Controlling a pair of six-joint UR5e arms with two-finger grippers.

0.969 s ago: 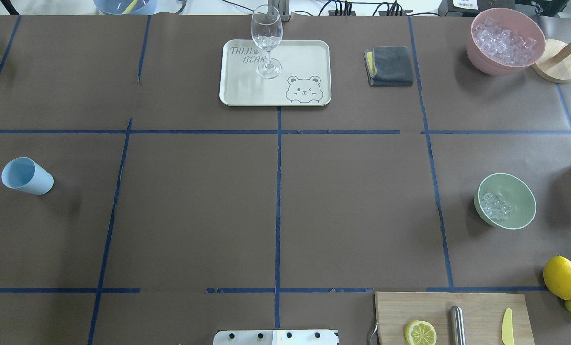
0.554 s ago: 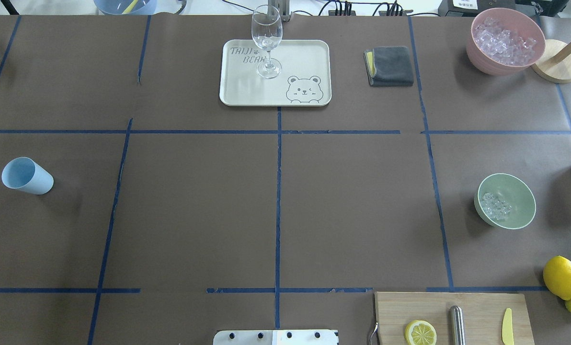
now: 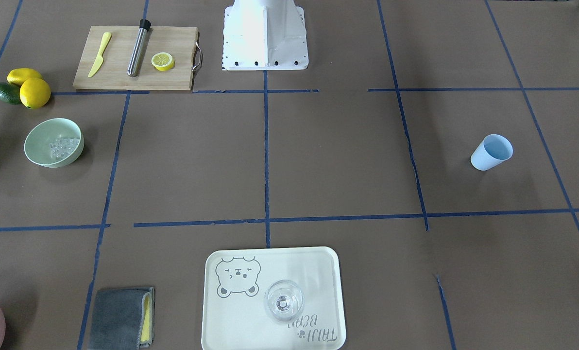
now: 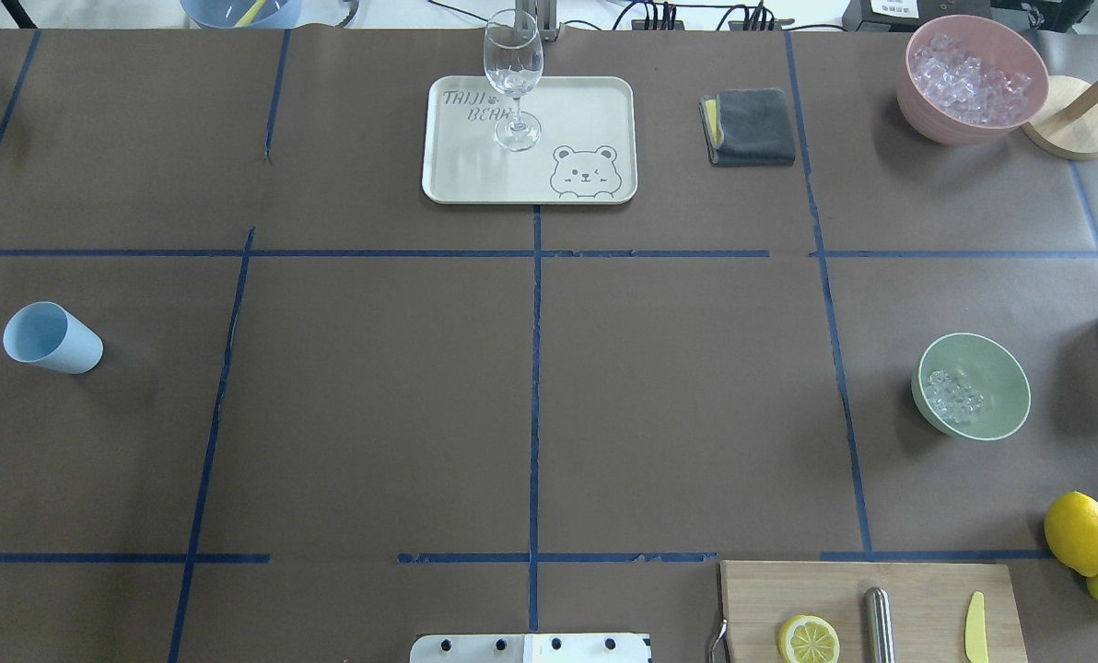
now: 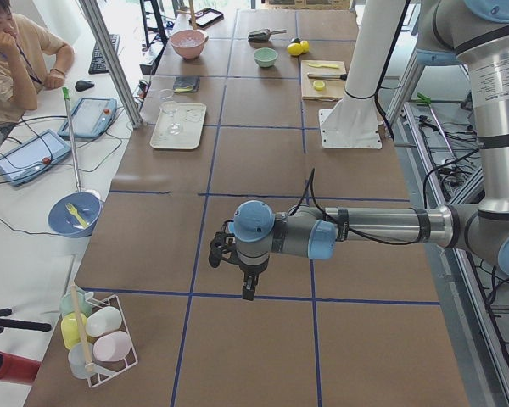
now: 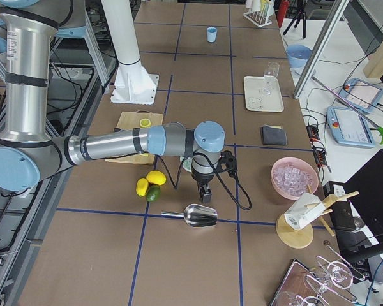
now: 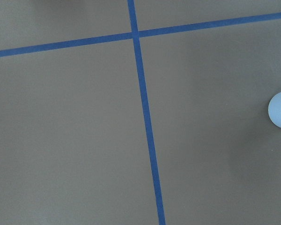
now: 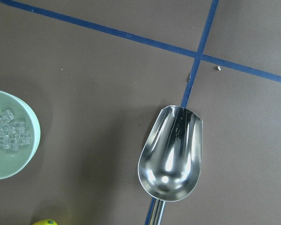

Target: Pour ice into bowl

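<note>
The pale mint-green bowl (image 4: 998,368) stands at the right of the table and holds a handful of clear ice cubes (image 4: 952,396). It also shows in the front view (image 3: 39,141) and in the right wrist view (image 8: 18,159), with the ice (image 8: 7,132) inside. My right gripper (image 6: 204,193) hangs above the table just past the bowl, over an empty metal scoop (image 8: 171,154) lying flat. My left gripper (image 5: 248,290) hangs over bare table near the light blue cup (image 4: 52,338). Both grippers show only in the side views, and they are open.
A pink bowl of crushed ice (image 4: 971,78) stands at the far right corner beside a wooden stand (image 4: 1071,118). A tray (image 4: 586,110) with a wine glass (image 4: 512,74), a grey cloth (image 4: 749,126), a cutting board (image 4: 917,589) and lemons (image 4: 1080,532) are around.
</note>
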